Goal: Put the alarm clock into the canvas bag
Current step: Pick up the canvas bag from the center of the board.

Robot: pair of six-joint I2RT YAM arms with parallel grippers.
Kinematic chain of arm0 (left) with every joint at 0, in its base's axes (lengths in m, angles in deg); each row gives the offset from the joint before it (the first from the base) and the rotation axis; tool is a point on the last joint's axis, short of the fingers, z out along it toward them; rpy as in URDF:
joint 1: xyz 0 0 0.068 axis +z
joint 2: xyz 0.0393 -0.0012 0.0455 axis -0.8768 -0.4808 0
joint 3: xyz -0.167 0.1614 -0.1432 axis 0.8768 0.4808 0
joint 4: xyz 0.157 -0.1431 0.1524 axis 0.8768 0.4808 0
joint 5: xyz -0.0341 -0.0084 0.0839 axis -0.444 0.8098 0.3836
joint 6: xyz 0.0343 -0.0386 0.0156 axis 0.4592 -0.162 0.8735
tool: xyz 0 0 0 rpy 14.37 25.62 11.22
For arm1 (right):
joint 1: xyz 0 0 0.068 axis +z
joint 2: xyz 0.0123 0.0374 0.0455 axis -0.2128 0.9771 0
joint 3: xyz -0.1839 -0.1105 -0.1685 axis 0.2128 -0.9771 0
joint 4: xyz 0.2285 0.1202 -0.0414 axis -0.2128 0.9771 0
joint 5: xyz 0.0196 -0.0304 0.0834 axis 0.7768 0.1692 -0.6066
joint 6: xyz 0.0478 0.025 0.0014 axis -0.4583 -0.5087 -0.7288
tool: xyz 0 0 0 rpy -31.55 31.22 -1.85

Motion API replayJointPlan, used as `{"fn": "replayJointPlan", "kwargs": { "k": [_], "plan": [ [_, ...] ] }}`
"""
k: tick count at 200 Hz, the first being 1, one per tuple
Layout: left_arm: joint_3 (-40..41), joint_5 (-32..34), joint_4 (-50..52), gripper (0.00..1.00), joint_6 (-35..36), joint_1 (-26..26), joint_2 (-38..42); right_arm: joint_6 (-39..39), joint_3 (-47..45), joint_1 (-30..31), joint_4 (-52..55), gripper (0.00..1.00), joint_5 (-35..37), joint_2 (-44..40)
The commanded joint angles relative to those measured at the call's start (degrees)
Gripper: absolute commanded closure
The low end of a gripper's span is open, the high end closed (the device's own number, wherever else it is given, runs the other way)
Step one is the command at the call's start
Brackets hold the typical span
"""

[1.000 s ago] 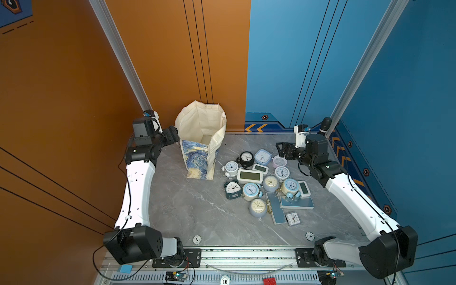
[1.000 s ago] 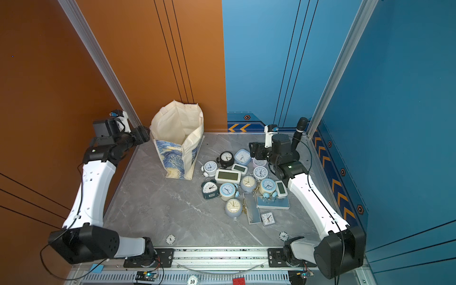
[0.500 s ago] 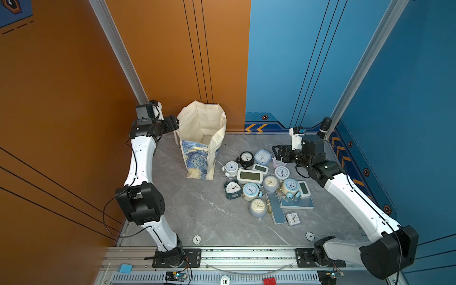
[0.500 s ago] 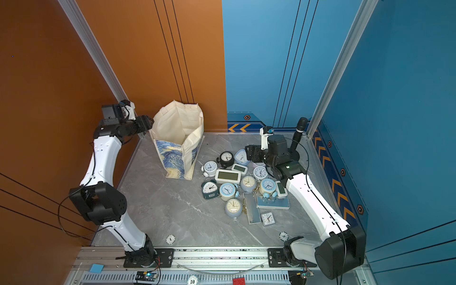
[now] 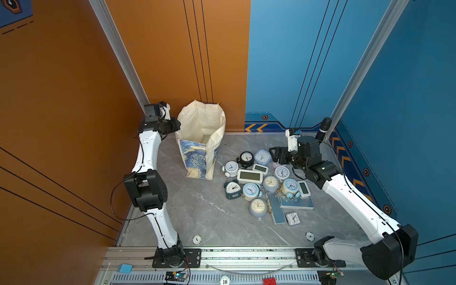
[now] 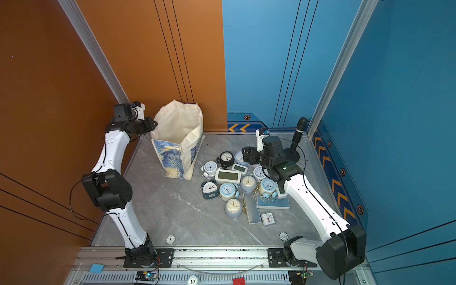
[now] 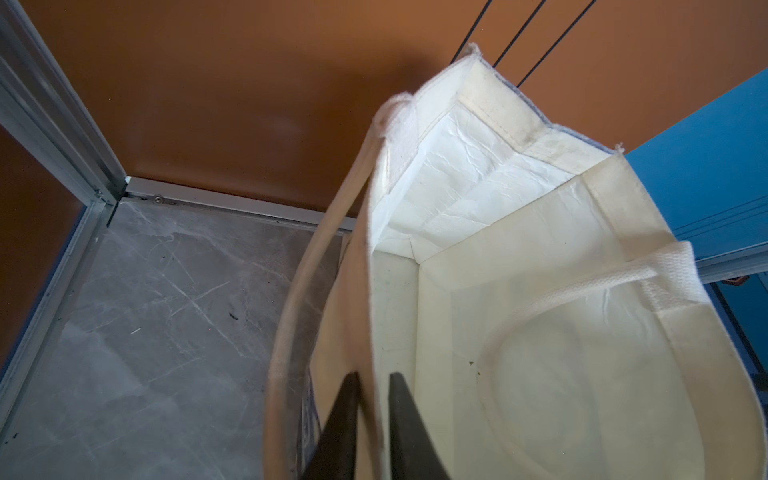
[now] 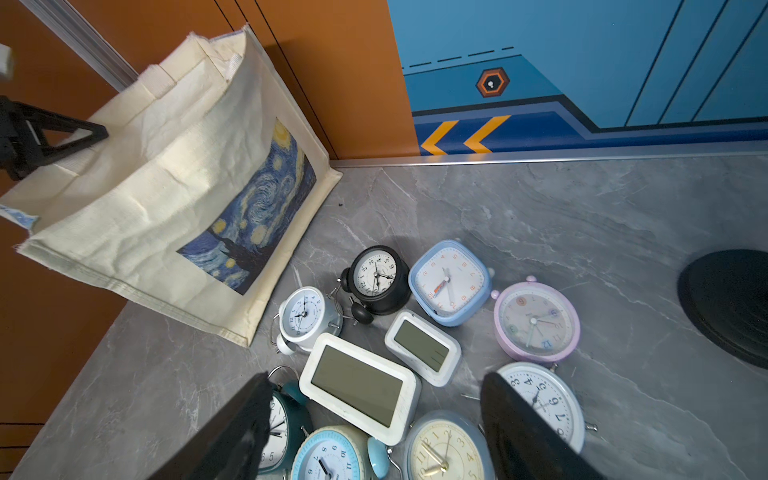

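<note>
Upright canvas bag [image 6: 172, 158] beside scattered alarm clocks [image 6: 228, 190] on grey tabletop [image 6: 177, 212]

Both arms are the same build: the left arm [image 5: 148, 153] and right arm [image 5: 357, 199] have glossy white link shells with little dark screw dots, joined by chunky black motor housings [image 5: 145, 190]. Thin black cables [image 5: 113, 199] loop along the outside of the shells. Each arm bolts onto a black base plate [image 5: 176, 257] on the near aluminium rail [image 5: 246, 254]. The right arm's got a tiny green light [image 6: 284, 168] on its black forearm block, plus a white camera bracket [image 5: 292, 142] at the wrist. The left gripper [image 7: 372, 376] and right gripper [image 8: 376, 376] both have matte black, wedge-shaped fingers.
</note>
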Motion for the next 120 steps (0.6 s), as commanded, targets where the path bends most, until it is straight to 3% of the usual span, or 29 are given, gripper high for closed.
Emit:
{"fn": "replayJointPlan", "kwargs": {
  "k": [1, 22, 78, 120],
  "plan": [
    [0.18, -3.55, 0.93, 0.94, 0.24, -0.23, 2.4, -1.17, 2.83, 0.46, 4.3, 0.21, 5.79, -1.02],
    [3.65, -3.0, 0.91, 1.0, 0.37, -0.43, 6.56, -1.87, 4.91, 0.4, 6.72, 0.22, 5.87, -0.89],
    [13.75, -2.77, -0.22, 1.0, -2.49, -1.37, 19.14, -4.39, 9.29, 2.05, 10.97, 0.27, 4.56, 1.11],
    [24.62, 0.78, -2.98, 1.0, -5.34, -6.29, 29.85, -8.04, 13.22, 5.01, 14.9, 0.3, 6.19, 3.2]
  ]
}}
